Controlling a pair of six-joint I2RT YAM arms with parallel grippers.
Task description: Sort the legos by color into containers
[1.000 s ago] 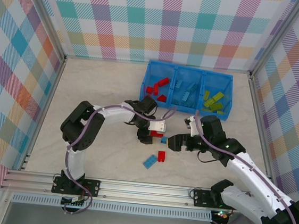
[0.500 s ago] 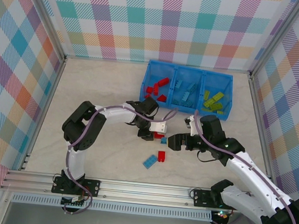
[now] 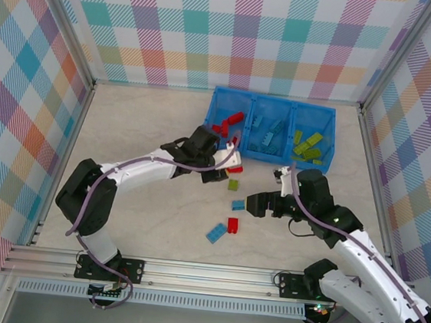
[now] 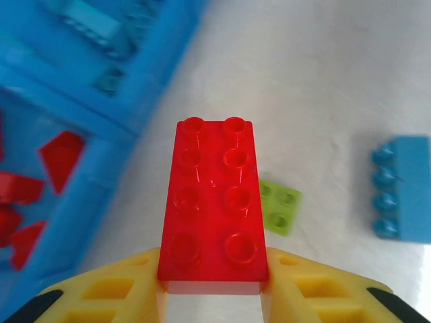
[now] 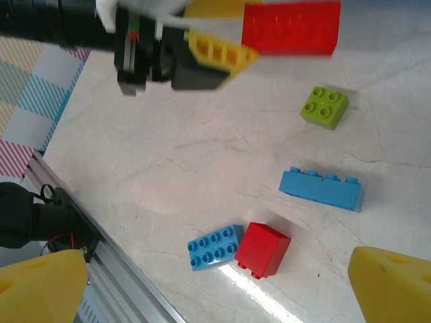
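Observation:
My left gripper (image 4: 213, 269) is shut on a red 2x4 lego (image 4: 214, 208), held above the table just in front of the blue bin (image 3: 216, 100). From above, that gripper (image 3: 229, 165) and its red lego (image 3: 235, 169) sit near the left container (image 3: 225, 124), which holds red legos. The middle container (image 3: 268, 134) holds blue ones and the right container (image 3: 308, 144) green ones. On the table lie a green lego (image 5: 325, 106), a long blue lego (image 5: 322, 190), a blue 2x4 (image 5: 215, 246) and a red lego (image 5: 262, 249). My right gripper (image 5: 215, 296) hangs open beside the long blue one.
The bin's blue front wall (image 4: 114, 101) is close on the left of the held lego. An aluminium rail (image 3: 188, 270) runs along the near table edge. Checked walls enclose the table on three sides. Bare tabletop (image 3: 142, 123) lies left of the bin.
My left gripper closed on the red lego and carried it up and back toward the bin, uncovering the green lego. The right arm has barely moved.

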